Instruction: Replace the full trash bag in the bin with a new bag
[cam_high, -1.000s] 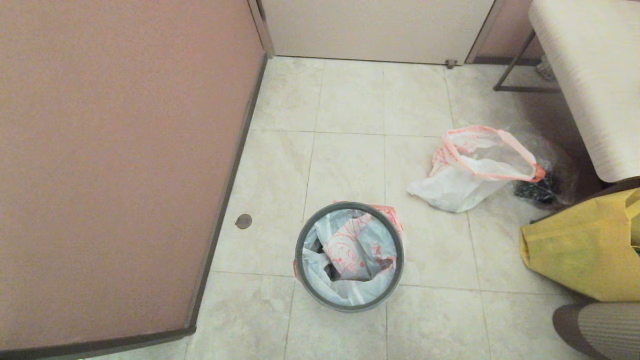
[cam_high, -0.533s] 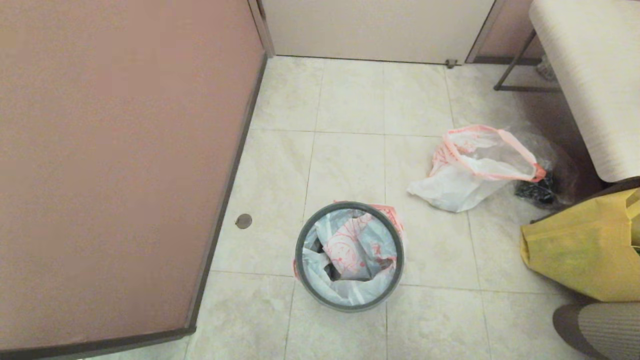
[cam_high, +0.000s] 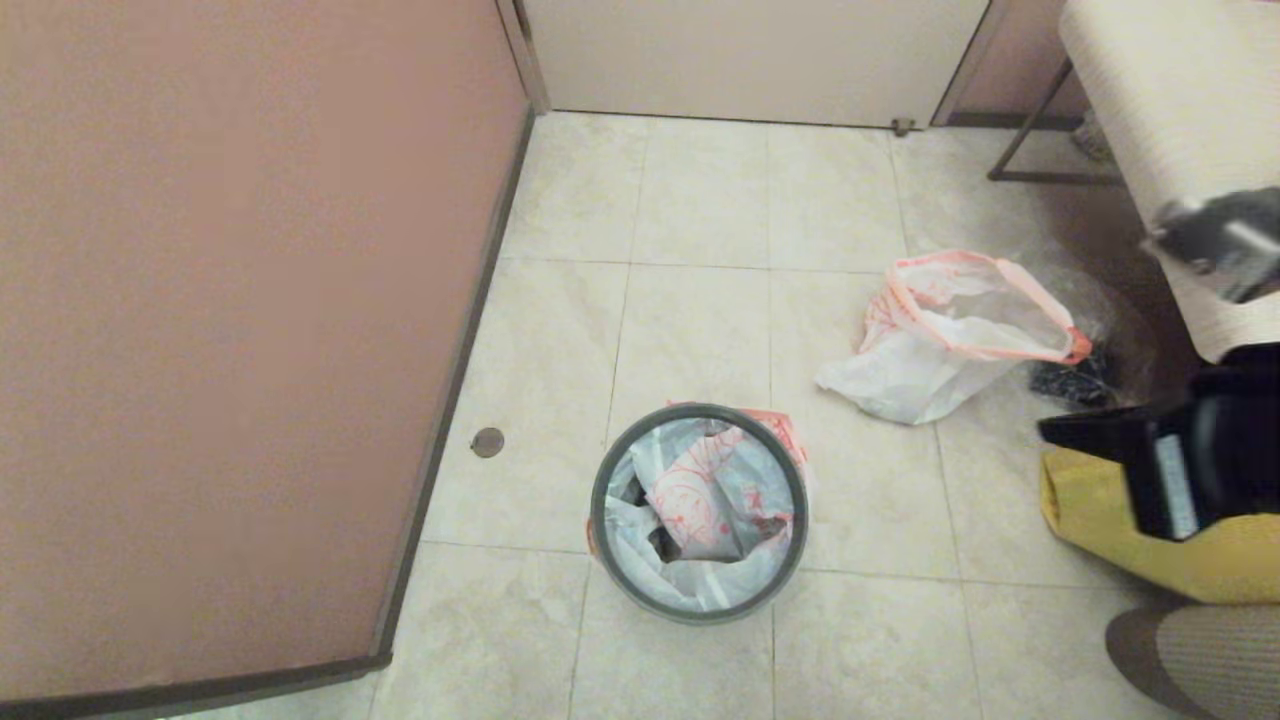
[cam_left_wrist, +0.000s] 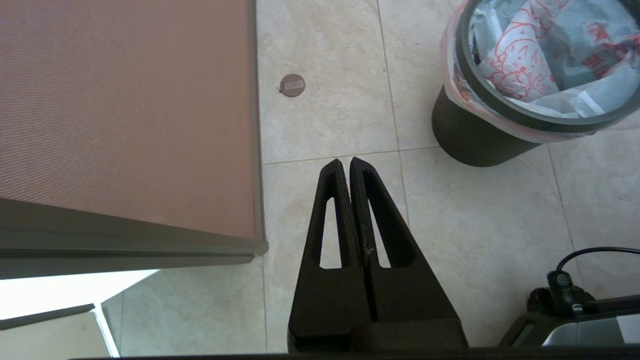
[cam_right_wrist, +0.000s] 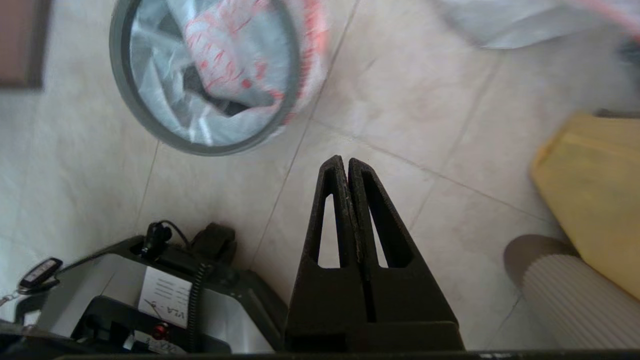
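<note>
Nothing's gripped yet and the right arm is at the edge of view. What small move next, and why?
Probably bring the right gripper over the bin and open its jaws. They are shut on nothing, the full trash bag sits inside under the grey hoop, and the new bag lies on the floor. The left gripper is shut too.

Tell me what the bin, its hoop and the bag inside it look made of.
Bin: matte black plastic, going by its finely ribbed moulded wall. Hoop: dull grey, probably plastic too. Bag inside: thin, crinkly translucent white film with red print, pink-red edge folded over the rim.
</note>
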